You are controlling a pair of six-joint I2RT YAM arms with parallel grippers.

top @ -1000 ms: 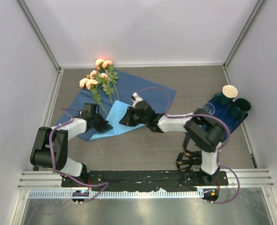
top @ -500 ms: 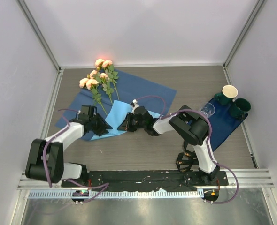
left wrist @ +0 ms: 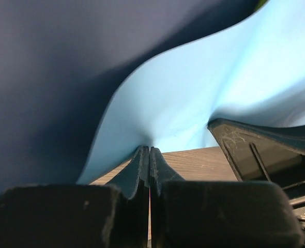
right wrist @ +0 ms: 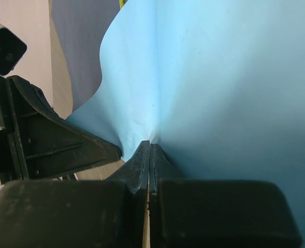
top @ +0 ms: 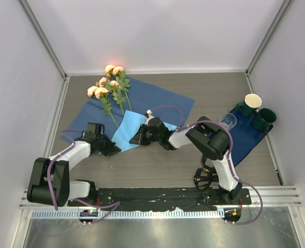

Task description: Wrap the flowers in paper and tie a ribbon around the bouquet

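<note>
The paper point(top: 157, 101) lies dark face up on the table, with a light blue flap point(top: 127, 129) folded up at its near corner. The flowers point(top: 110, 87), pale pink roses, rest on its far left part, stems pointing at the flap. My left gripper point(top: 116, 150) is shut on the flap's near left edge; the left wrist view has the pale paper point(left wrist: 204, 77) puckering into the left gripper point(left wrist: 150, 150). My right gripper point(top: 134, 140) is shut on the flap's near right edge, the paper point(right wrist: 219, 77) rising from the right gripper point(right wrist: 150, 144). The ribbon and a bouquet are out of view.
A dark navy mat point(top: 245, 138) lies at the right with a cream-rimmed cup point(top: 253, 100), a dark green cup point(top: 268, 116) and a clear cup point(top: 228, 121). White walls and metal posts enclose the table. The two grippers sit close together.
My left gripper slid nearer along the flap's edge and is shut on it again. The right gripper dropped. The light blue flap is about as wide as a second ago.
</note>
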